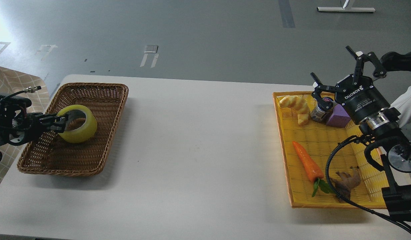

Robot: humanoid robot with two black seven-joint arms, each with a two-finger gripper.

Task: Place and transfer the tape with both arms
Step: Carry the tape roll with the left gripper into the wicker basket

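Far left, our left gripper (60,122) comes in from the edge with its fingers clamped on the near wall of the tape (77,123), one finger inside the core hole and the rest outside. The tape is a yellow translucent roll, tilted a bit, sitting low inside the brown wicker basket (102,90), over the left-middle part of it. Can't really tell whether it's resting on the weave or just above it. The basket sits on the white table (198,140), near the left end, and a checkered cloth (12,81) shows past the table's left edge.

The middle of the table is bare white surface.

Over on the right there's a yellow tray (288,173) with a croissant-looking pastry (295,106) at the back, a small dark jar (320,111) and a purple block (338,116) just beside it, an orange carrot (307,161) with green leaves in the middle, and a brownish ginger root (348,181) near the front.

Our right gripper (335,75) hovers above the back right corner of the tray with its fingers spread wide, gripping nothing. ROBOTIQ lettering shows on its body.
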